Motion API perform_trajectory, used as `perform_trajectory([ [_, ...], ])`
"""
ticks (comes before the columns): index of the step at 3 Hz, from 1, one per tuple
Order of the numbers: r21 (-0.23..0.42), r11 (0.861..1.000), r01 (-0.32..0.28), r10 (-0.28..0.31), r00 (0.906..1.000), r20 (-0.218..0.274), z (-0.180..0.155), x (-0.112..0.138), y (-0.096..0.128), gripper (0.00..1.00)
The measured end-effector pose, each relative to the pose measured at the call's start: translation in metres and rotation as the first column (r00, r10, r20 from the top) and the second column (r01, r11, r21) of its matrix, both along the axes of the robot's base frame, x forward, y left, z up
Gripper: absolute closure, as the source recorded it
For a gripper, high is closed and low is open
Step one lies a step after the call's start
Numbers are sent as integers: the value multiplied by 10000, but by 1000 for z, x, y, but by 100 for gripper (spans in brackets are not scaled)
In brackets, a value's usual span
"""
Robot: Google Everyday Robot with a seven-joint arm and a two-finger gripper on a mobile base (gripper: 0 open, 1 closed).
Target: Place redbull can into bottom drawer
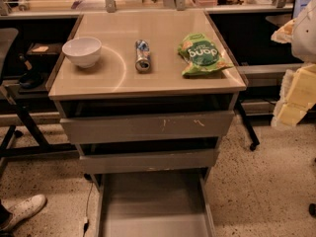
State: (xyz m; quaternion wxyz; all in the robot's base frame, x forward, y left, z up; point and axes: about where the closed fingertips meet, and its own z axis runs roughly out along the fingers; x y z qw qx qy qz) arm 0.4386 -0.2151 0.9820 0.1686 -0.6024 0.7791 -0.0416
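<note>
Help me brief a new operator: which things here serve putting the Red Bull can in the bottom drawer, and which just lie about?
Job:
redbull can, on its side on the cabinet top
bottom drawer, pulled open
pincer, at the right, beside the cabinet

Lying about:
white bowl
green snack bag
two upper drawers
</note>
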Motion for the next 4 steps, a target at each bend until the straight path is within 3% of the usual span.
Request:
perform_trajectory([
  [1, 0, 10000, 0, 0, 10000, 0, 0, 0, 0, 0],
  [2, 499, 9987, -48, 46, 10000, 36, 0, 19, 25, 0],
  [4, 1071, 9908, -826, 866, 9957, -328, 5, 73, 108, 0],
])
